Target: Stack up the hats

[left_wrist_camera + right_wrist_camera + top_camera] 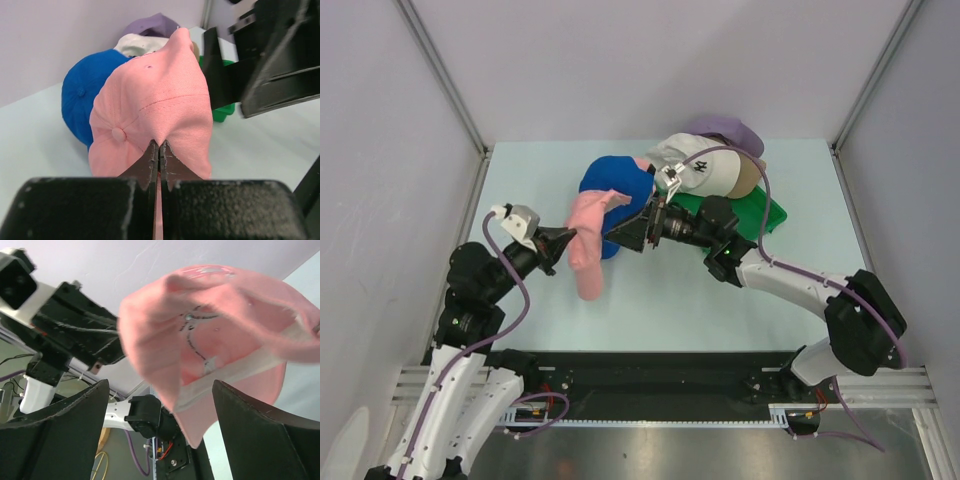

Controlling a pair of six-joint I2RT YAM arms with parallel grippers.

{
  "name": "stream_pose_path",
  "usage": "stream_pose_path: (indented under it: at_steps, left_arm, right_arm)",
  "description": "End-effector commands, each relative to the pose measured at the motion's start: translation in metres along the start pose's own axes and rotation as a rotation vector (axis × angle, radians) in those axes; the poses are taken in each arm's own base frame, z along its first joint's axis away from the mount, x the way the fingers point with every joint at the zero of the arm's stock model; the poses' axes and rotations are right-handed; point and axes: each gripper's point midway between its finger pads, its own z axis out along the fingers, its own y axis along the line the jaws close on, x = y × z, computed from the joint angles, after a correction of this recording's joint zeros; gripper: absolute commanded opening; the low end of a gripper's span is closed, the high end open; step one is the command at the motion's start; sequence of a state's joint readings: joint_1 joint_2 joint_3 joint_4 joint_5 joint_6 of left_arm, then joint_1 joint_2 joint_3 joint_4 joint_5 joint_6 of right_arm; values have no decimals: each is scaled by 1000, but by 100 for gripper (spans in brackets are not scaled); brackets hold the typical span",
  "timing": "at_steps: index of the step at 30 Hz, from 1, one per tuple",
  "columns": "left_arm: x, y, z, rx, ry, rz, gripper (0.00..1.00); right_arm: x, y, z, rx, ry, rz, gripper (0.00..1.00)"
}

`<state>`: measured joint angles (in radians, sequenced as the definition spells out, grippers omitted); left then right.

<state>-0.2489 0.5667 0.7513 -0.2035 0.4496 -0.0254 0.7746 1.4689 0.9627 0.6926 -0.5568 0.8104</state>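
Observation:
The pink hat (588, 238) hangs above the table between my two arms. My left gripper (160, 146) is shut on a pinch of its crown fabric, near the top button. My right gripper (160, 410) is open, its two black fingers (75, 422) spread wide under the hat's open underside (215, 335) without touching it. Behind the pink hat lies the royal blue hat (616, 178) on the table. Farther back right, the white hat (705, 165), a tan hat (752, 180) and the lavender hat (725, 130) sit piled together.
A flat green tray (768, 215) lies under the pile at the back right, behind my right arm (790, 285). Grey walls close the table on the left, back and right.

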Motion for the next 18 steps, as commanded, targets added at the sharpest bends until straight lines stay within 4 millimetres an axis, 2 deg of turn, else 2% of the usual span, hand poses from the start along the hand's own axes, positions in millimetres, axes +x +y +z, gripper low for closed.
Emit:
stream_pose_path:
  at_steps: [1,6,10,11,15,17,18]
  left_arm:
    - [-24,-17,-1,101,-88,55,0]
    - [-27,-20,-2,112,-98,59,0]
    - [-27,-19,-2,108,-99,60,0]
    - [-26,-17,-2,100,-96,60,0]
    - [-23,-9,-1,55,-85,58,0]
    - [-20,-7,-1,47,-76,56,0]
    - [-19,-7,-1,47,-73,56,0]
  right_arm:
    - [-16,19,18,-93,-40,-52,90]
    - [-4,23,29,-142,-13,-16,91]
    - [-3,35,29,-210,-13,-3,89]
    - [-3,37,28,-217,-16,-1,87]
    - [-8,45,22,-213,-37,-13,64]
    - [-11,45,18,-197,-55,-25,61]
    - [-15,51,14,-198,-69,-39,60]
